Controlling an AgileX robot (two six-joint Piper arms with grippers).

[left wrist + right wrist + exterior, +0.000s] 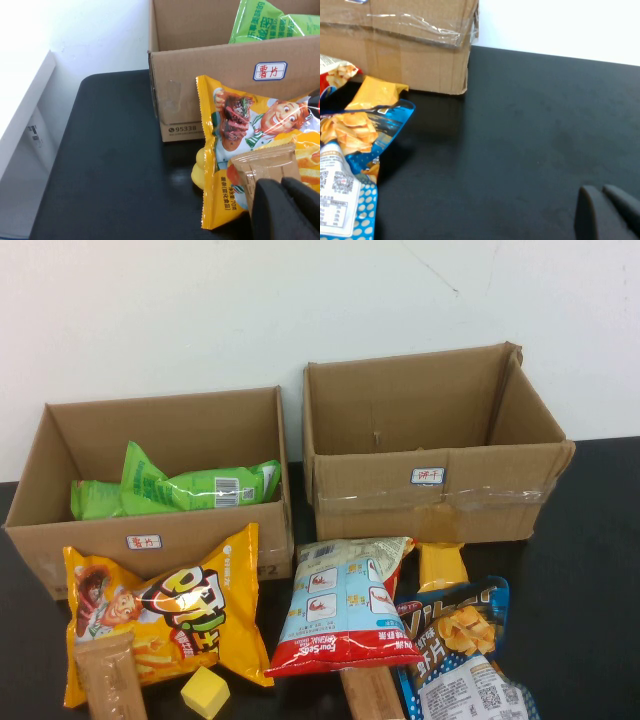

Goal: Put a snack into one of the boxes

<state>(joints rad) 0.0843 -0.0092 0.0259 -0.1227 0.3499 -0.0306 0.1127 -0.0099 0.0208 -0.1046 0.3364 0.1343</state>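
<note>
The bright-green chip bag with a white barcode label lies inside the lower, wider brown box at the left, leaning on its back wall. It also shows in the left wrist view, inside that box. Neither gripper shows in the high view. My left gripper is shut and empty, in front of the box, high above the table, short of a brown wafer packet. My right gripper is shut and empty over bare black table to the right of the snacks.
The taller taped box stands at the right. In front lie a yellow cartoon bag, a red-and-blue bag, a blue chip bag, a yellow block and wafer packets. A duller green bag is in the left box.
</note>
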